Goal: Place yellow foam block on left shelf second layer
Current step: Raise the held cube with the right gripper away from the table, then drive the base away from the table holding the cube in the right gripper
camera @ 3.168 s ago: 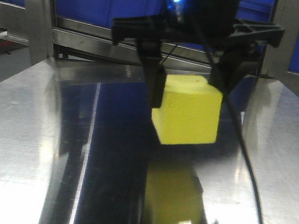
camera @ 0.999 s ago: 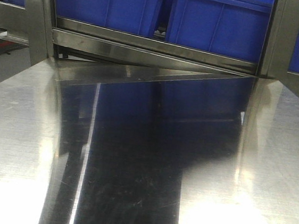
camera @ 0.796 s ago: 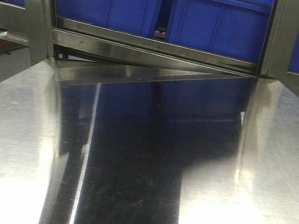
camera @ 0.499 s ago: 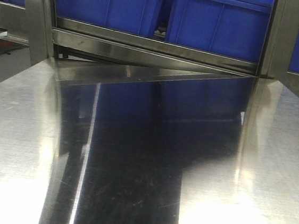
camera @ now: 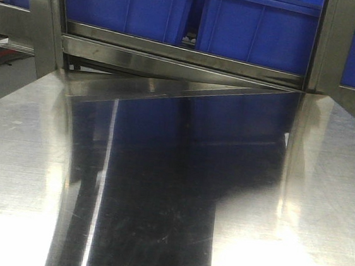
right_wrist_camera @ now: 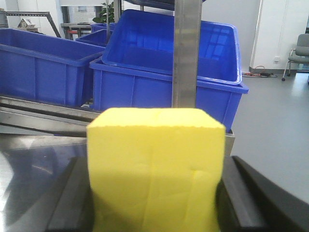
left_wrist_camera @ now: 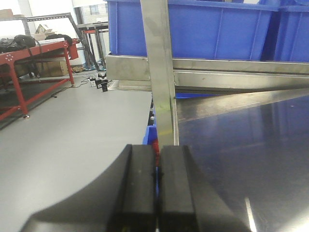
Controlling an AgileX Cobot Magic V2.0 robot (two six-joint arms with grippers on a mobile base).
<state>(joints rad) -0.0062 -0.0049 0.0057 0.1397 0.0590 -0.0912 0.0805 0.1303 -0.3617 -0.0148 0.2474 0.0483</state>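
Broadly, the front view is filled by a polished, mirror-like steel tabletop (camera: pixel 29 155), behind which large blue plastic bins (camera: pixel 258 27) are racked in a steel-framed shelf (camera: pixel 329 47). The bright yellow foam block (right_wrist_camera: pixel 154 145) is clamped between the black fingers of the right gripper (right_wrist_camera: pixel 157 198), apparently held above the tabletop. The left gripper (left_wrist_camera: pixel 156 193) is seen pressed together, with nothing between its fingers.

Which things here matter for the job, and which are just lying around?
Job: yellow foam block, clamped in the jaws of the right gripper.
Lying about: blue bins, steel post, red frame, chair, shut left gripper.
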